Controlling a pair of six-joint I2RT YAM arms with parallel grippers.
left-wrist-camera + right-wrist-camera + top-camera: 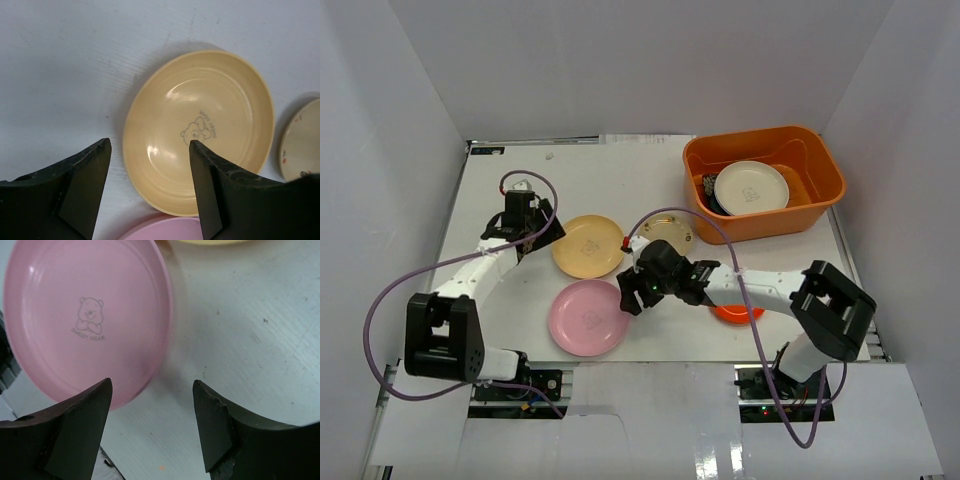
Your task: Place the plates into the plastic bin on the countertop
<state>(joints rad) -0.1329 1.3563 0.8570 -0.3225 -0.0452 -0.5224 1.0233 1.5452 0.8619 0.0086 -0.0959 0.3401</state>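
scene: two arms reach over a white tabletop dotted with small dishes; the orange plastic bin sits at its far right corner.
in the bin: a cream plate lies on top, with a dark plate showing at its left edge.
left tool: jaws spread and empty, straddling the rim of the yellow plate, one finger outside it and one over the bowl.
right tool: jaws spread and empty, at the edge of the pink plate, whose rim sits just inside one finger.
waiting: a tan plate just beside the yellow one; an orange-red plate half hidden under the right forearm.
step in hand: it looks like each arm is lining up a rim pinch.
doing it well: centre the rim between the fingers, come down until the outer finger meets the tabletop, then close firmly; the shallow, glossy lip probably slips under a light pinch.
carrying: lift level, clear the neighbouring plates and the bin wall, and send one arm at a time so the two don't cross.
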